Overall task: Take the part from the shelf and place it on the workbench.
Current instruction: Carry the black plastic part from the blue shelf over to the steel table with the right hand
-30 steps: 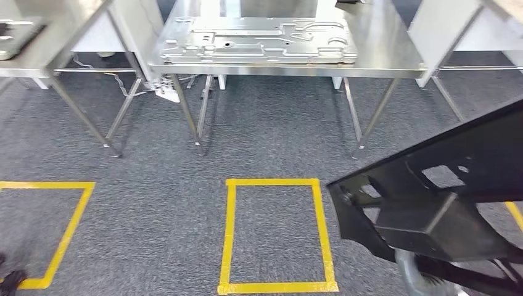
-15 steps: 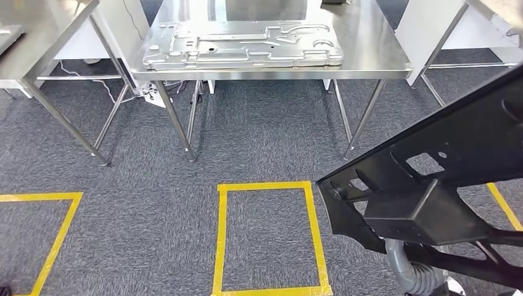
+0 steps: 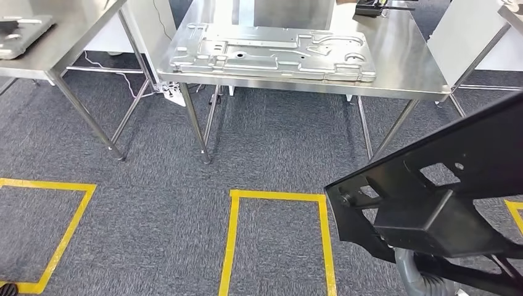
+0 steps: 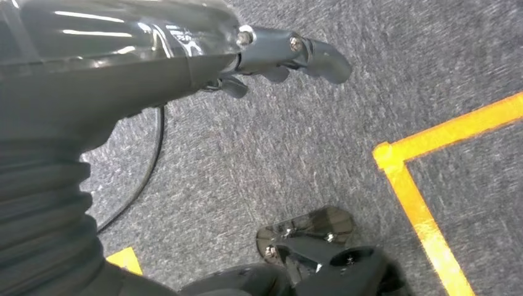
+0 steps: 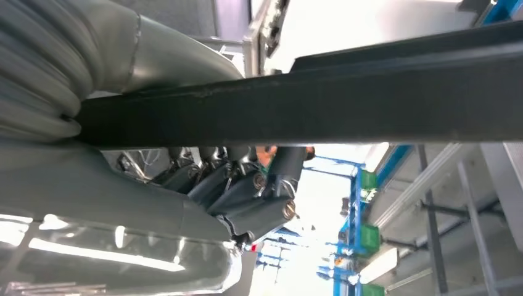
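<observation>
Large black moulded plastic panel part (image 3: 456, 185), pierced with cut-outs: held tilted at the lower right of the head view, above grey carpet (image 3: 271, 148), well short of the workbench. Right hand (image 5: 247, 191): fingers (image 5: 271, 185) curled up against the part's dark edge, gripping it. Left hand (image 4: 271, 55): hanging over carpet, fingers curled in, holding nothing. Stainless-steel workbench (image 3: 401, 68): ahead, bearing a stamped silver sheet-metal plate (image 3: 277, 52). Yellow floor tape rectangle (image 3: 277, 197): between robot and bench.
</observation>
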`<action>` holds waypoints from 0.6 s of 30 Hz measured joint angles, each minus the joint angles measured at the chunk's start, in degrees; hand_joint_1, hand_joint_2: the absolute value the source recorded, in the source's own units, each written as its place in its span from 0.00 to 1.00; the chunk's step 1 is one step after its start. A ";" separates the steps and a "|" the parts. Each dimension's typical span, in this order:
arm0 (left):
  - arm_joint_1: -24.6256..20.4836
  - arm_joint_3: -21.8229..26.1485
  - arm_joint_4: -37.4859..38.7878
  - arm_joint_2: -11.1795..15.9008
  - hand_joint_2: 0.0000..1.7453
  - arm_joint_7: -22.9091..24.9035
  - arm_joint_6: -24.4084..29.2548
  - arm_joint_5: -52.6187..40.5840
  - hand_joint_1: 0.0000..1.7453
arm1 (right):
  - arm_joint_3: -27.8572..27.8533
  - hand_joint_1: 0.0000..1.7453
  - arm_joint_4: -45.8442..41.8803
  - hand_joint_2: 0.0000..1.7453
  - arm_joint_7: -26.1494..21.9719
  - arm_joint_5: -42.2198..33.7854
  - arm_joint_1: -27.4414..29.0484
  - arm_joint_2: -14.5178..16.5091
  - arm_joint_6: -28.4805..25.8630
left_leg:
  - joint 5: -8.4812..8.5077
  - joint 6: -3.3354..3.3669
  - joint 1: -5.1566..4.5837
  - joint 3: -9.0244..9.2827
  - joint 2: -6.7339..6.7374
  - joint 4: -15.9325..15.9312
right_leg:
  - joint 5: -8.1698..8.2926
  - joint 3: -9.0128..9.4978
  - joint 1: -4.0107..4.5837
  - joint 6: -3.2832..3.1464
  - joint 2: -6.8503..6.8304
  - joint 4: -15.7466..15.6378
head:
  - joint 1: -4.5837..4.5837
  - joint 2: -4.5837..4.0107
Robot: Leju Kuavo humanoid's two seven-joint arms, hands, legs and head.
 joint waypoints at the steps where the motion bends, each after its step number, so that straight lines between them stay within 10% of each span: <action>1: 0.02 0.00 0.01 -0.04 1.00 0.00 0.03 -0.02 0.00 | -0.01 1.00 -0.01 1.00 0.04 -0.01 0.08 0.03 0.03 | -0.16 -0.34 -0.05 0.16 -0.02 -0.02 | -0.29 0.05 0.16 -0.22 0.05 -0.58 | 0.04 0.00; 5: 0.05 -0.01 -0.02 -0.05 1.00 -0.01 0.11 -0.14 0.00 | -0.01 1.00 -0.05 1.00 0.13 -0.03 0.28 0.15 0.08 | -0.79 -1.23 -0.13 -0.01 0.50 3.07 | -0.96 2.52 -0.54 -1.36 0.07 -1.57 | -0.33 0.00; 10: -0.14 0.08 -0.02 -0.07 1.00 -0.14 0.13 -0.05 0.00 | 0.01 1.00 -0.04 1.00 0.17 0.04 0.48 0.37 0.08 | -5.47 -2.09 0.43 -8.48 1.23 15.29 | -3.10 5.36 -0.85 -1.82 -0.13 -1.76 | -1.35 0.00; 15: 0.00 0.45 0.06 -0.08 1.00 0.04 0.12 -0.08 0.00 | -0.02 1.00 -0.04 1.00 0.13 0.06 0.52 0.51 0.07 | 3.90 -2.76 1.25 -6.89 1.58 3.13 | -5.72 8.11 -1.50 0.00 -0.01 -1.72 | -2.48 0.00; 18: 0.00 0.60 0.07 -0.13 1.00 0.13 0.12 -0.14 0.00 | -0.02 1.00 -0.07 1.00 0.02 0.20 0.53 0.56 0.07 | 3.98 -1.47 0.92 -7.03 1.54 2.44 | -5.92 8.70 -1.24 1.19 -0.07 -1.90 | -2.40 0.00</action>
